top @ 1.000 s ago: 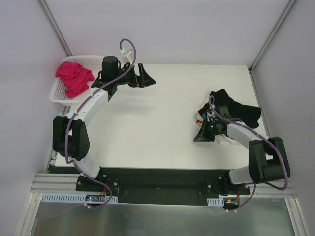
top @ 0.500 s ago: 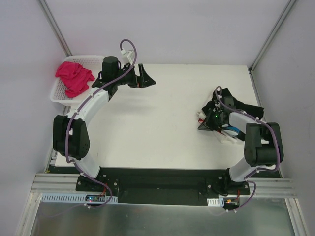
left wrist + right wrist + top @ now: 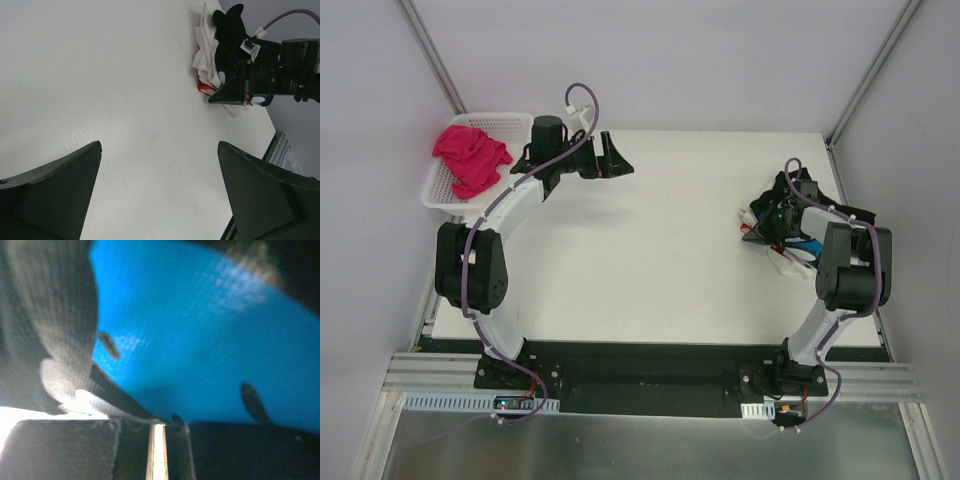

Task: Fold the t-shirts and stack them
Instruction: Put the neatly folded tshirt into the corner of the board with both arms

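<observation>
Much of the job is done, as far as these views show. No shirt lies flat, but a loose folded stack is in sight.

The bright pink t-shirt [image 3: 470, 158] sits crumpled inside the white plastic mesh basket [image 3: 436, 196]. The other shirts lie folded in one untidy stack on the white counter [image 3: 660, 250], well apart from the basket, at the counter edge farthest from it. That stack holds the black t-shirt [image 3: 227, 35] and the cream-white t-shirts [image 3: 206, 45].

The left end effector [image 3: 613, 160] hangs just beside the basket on its counter side. Its fingers are spread wide with nothing between them.

The right end effector [image 3: 752, 233] is at the stack, across the counter from the basket. Its wrist view is filled by the blue patch [image 3: 210, 340] of the black shirt, pressed close. The fingers are drawn together to a thin slit, and I cannot tell whether a fold of cloth is caught in it.

My reading is that the work is at the stage of straightening the folded shirts on the stack. This is left to do:
- Spread the pink shirt flat and fold it.
- Fetch the pink one from the basket.
- Finish the stack.
</observation>
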Tool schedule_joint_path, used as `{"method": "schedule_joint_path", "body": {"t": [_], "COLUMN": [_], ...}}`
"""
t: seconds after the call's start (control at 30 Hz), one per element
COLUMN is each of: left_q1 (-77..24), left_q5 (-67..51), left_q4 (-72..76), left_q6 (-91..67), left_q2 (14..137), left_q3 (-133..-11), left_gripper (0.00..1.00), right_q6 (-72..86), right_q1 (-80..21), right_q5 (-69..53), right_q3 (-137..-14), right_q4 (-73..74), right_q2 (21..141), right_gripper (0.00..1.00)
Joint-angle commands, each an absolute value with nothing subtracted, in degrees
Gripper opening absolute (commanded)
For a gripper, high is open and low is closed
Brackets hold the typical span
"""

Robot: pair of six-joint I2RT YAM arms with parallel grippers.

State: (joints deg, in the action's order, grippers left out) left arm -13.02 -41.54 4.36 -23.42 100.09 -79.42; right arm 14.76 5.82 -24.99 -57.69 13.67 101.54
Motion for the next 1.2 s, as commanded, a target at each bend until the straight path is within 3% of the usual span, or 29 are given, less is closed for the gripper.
{"method": "schedule_joint_path", "body": {"t": [0.0, 0.63, 0.8, 0.9, 0.97, 1.1, 1.17], "left_q1": [-12.4, -12.3, -12.3, -12.3, -12.3, -12.3, -12.3], "left_q5": [-43.0, -41.7, -41.9, -42.2, -42.5, -42.8, -43.0], "left_q4": [5.8, 6.2, 6.2, 6.3, 6.9, 8.0, 8.1], "left_q6": [-22.9, -22.8, -22.7, -22.9, -23.3, -23.8, -23.8], "left_q2": [99.4, 97.8, 97.1, 96.9, 96.8, 96.8, 96.9], "left_q3": [-81.6, -80.1, -79.9, -79.9, -79.6, -78.8, -78.9], "left_gripper": [0.99, 0.99, 0.99, 0.99, 0.99, 0.99, 0.99], "right_q6": [16.5, 15.7, 16.1, 15.0, 14.7, 15.0, 15.4], "right_q1": [6.9, 10.5, 10.3, 10.9, 12.9, 17.6, 20.3], "right_q5": [-22.0, -21.5, -28.4, -29.9, -30.1, -29.9, -30.9], "right_q3": [-64.5, -100.4, -96.7, -92.6, -89.0, -86.0, -87.7], "right_q4": [12.6, 21.3, 20.6, 19.3, 18.3, 15.7, 16.1], "right_q2": [106.4, 130.2, 124.6, 115.2, 108.8, 103.8, 104.6], "right_gripper": [0.07, 0.14, 0.24, 0.28, 0.26, 0.05, 0.01]}}
